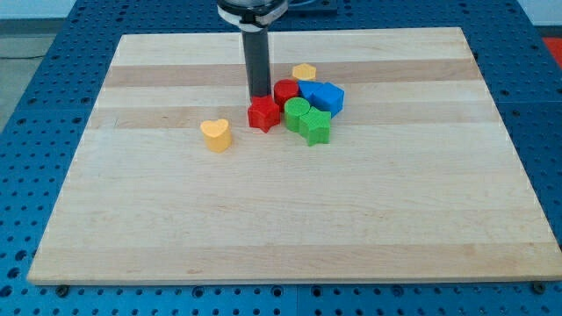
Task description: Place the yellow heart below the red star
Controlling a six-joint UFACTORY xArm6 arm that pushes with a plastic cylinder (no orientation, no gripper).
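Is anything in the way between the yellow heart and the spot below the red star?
Nothing visible. The yellow heart sits alone to the view's left of the red star, with bare board under the star. My tip stands just above the star, away from that path.

yellow heart (216,134) sits flat on the board, off to the view's left and slightly lower than the red star (262,114), close but not touching it
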